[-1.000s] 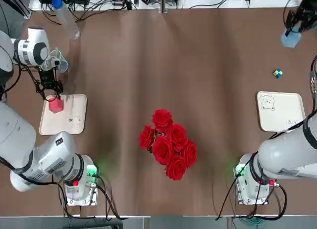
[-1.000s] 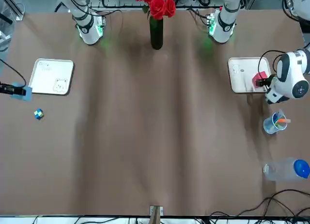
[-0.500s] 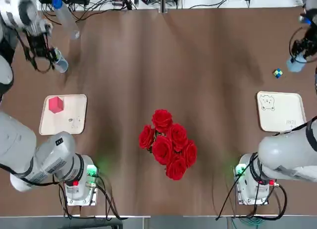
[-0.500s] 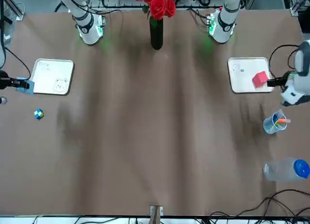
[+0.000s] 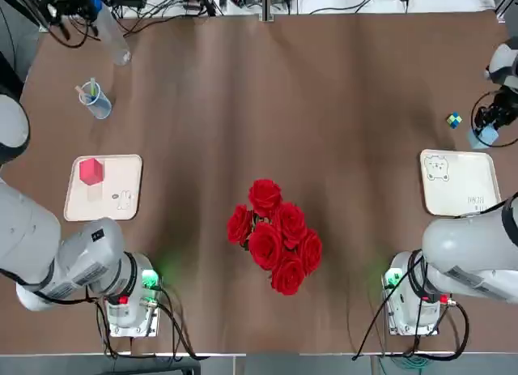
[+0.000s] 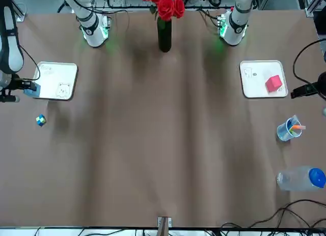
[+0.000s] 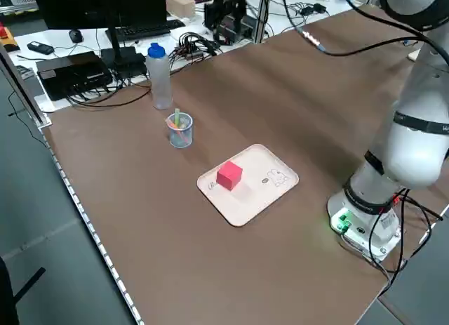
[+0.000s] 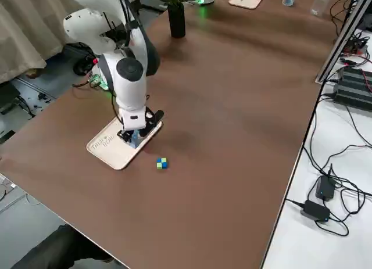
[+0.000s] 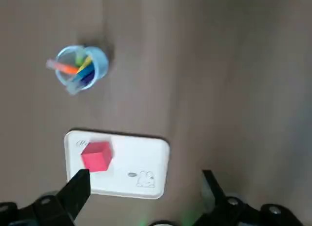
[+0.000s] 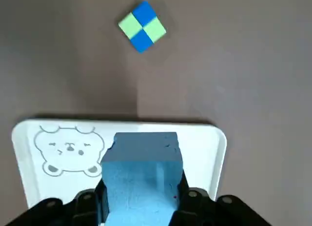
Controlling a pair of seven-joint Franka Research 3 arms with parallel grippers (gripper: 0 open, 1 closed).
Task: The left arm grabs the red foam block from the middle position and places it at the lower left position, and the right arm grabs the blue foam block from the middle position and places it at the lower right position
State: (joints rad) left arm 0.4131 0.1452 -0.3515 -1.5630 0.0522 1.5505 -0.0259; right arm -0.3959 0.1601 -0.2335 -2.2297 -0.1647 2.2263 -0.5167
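The red foam block (image 5: 91,171) (image 7: 229,175) (image 9: 96,156) rests on the lower left position, a cream tray (image 5: 113,198) (image 7: 263,191). My left gripper (image 9: 145,187) is open and empty, raised high over the table's far left part, well away from the block. My right gripper (image 5: 488,128) (image 8: 135,135) is shut on the blue foam block (image 5: 486,137) (image 6: 30,88) (image 10: 141,157). It holds the block at the far edge of the lower right position, the bear-face tray (image 5: 465,185) (image 6: 51,78) (image 10: 207,148).
A small multicoloured puzzle cube (image 5: 454,120) (image 10: 143,27) lies just beyond the bear-face tray. A bunch of red roses (image 5: 275,233) stands mid-table near the bases. A cup of pens (image 5: 95,100) and a standing bottle (image 5: 109,31) are at the far left.
My left gripper has left the red block on its tray and lifted away toward the far left corner. My right gripper has carried the blue block nearer, up to the bear-face tray's far edge.
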